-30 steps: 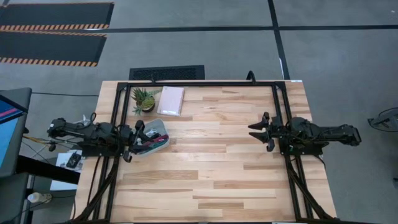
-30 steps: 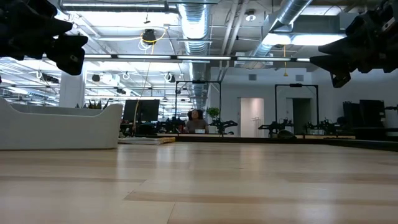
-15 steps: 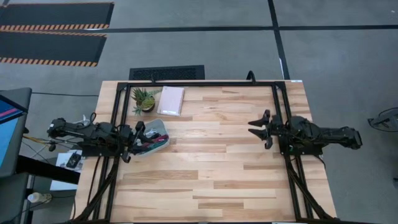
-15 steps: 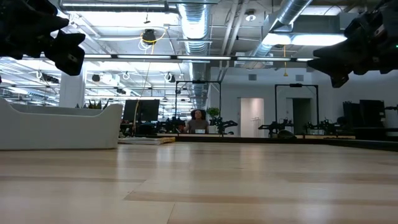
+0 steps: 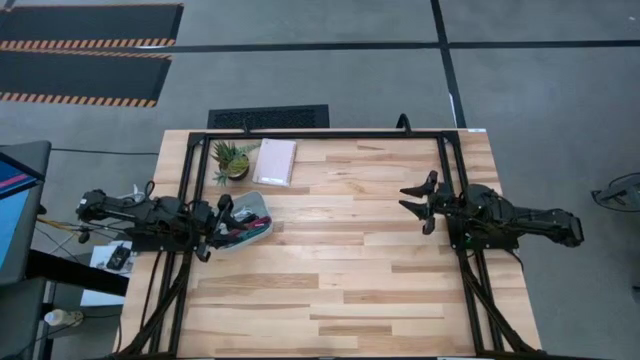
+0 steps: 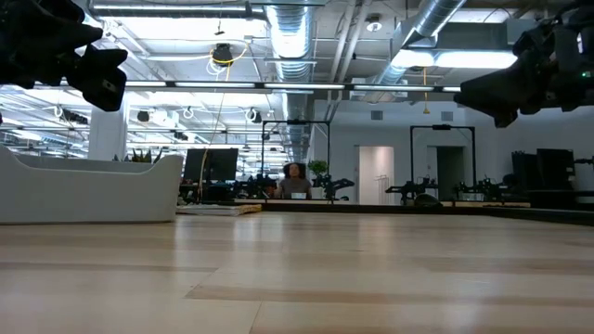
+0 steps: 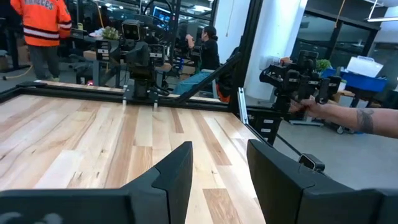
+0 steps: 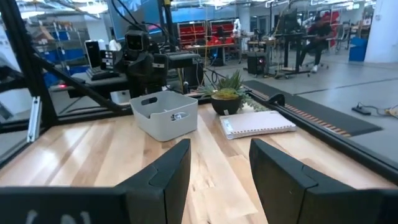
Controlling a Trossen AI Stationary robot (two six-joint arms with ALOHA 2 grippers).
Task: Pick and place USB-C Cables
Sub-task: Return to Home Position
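The pale tray [image 5: 262, 207] sits at the table's left side, with magenta, teal and dark cable bundles [image 5: 243, 234] lying in it; the white one I cannot make out. In the right wrist view the tray [image 8: 163, 118] stands far off, with a small pale thing inside. My left gripper [image 5: 217, 228] hangs open above the tray's left end, well above the wood in the low view [image 6: 93, 65]. My right gripper [image 5: 405, 198] is open in the air at the table's right side [image 6: 492, 93], fingers pointing toward the tray. Neither touches anything.
A white notebook [image 5: 275, 161] and a small potted plant [image 5: 231, 160] lie behind the tray near the far edge. A black frame [image 5: 320, 134] runs around the table. Bare wood spans between the arms. People show in the room beyond [image 7: 208, 43].
My right gripper has drifted toward the table's far edge and swung slightly, staying open. The left arm, the tray and the cables have kept still.
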